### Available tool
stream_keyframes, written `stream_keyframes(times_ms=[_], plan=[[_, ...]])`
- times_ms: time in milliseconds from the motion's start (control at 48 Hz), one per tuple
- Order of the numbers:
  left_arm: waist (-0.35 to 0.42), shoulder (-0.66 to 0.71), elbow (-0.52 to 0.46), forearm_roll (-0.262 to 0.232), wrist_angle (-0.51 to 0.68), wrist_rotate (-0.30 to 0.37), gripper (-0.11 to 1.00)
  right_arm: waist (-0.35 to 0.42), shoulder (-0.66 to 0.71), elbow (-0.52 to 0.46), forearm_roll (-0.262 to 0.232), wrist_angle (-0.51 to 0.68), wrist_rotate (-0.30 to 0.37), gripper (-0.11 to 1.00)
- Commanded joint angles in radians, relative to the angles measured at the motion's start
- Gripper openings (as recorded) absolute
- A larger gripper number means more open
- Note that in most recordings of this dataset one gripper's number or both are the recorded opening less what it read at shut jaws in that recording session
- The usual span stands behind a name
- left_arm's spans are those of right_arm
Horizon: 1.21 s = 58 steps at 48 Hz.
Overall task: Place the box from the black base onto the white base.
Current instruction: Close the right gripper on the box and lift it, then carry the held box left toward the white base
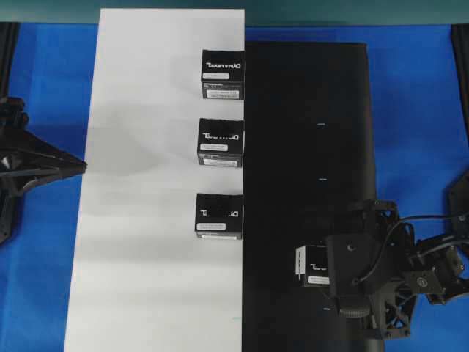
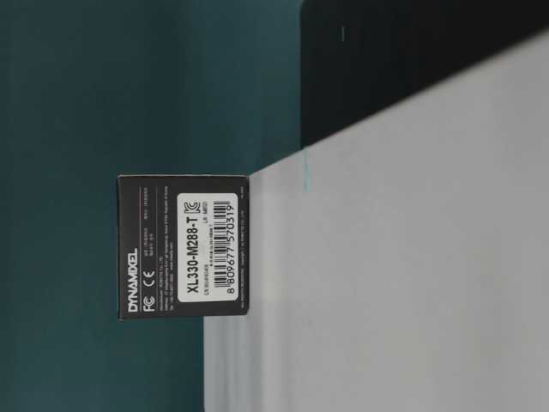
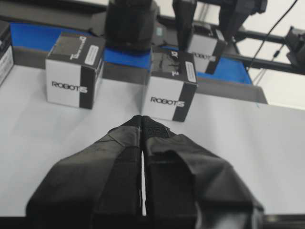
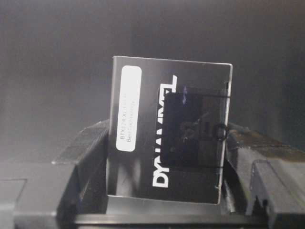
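From overhead, my right gripper (image 1: 316, 270) sits at the lower right of the frame over the matte black base (image 1: 308, 147), clamped on the box (image 1: 311, 266), a small black cuboid with a white side face poking out to the left of my wrist. Three other boxes (image 1: 220, 139) line up along the right edge of the flat white base (image 1: 146, 183), which butts against the black sheet. My left gripper (image 1: 73, 167) hangs at the left edge over the blue tabletop (image 1: 51, 95).

Table-level view is turned sideways: one boxed unit (image 2: 183, 246) with a barcode label resting on the smooth white board (image 2: 412, 283), black sheet (image 2: 412, 60) in the upper right.

Left wrist view: my taped fingers (image 3: 121, 162) are pressed together with nothing between them, pointing at two glossy boxes (image 3: 169, 86) on the white board.

Right wrist view: the box (image 4: 167, 133) fills the center, white lettering and a rounded white label strip on top, my black fingers (image 4: 248, 152) snug against both sides, dark sheet behind.
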Motion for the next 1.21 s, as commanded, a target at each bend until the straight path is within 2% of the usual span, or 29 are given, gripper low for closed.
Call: stream_keyframes(times_ms=[0,125,250,729,1187], plan=[[0.002,0.003,-0.023,0.002,-0.005,-0.002,-0.02,-0.002,-0.006,-0.038,0.0,0.023,-0.018,0.58],[0.008,0.003,-0.023,0.002,-0.005,0.0,-0.02,0.0,-0.002,-0.052,0.002,0.035,-0.044,0.57],[0.011,0.003,-0.023,0.002,-0.005,0.0,-0.02,0.0,0.005,-0.074,0.003,0.035,-0.044,0.5],[0.009,-0.002,-0.026,0.002,-0.005,0.0,-0.02,0.011,0.1,-0.224,0.003,0.048,-0.049,0.5],[0.011,-0.032,-0.032,0.002,-0.005,-0.002,-0.02,-0.008,0.253,-0.391,0.003,0.048,-0.072,0.5]])
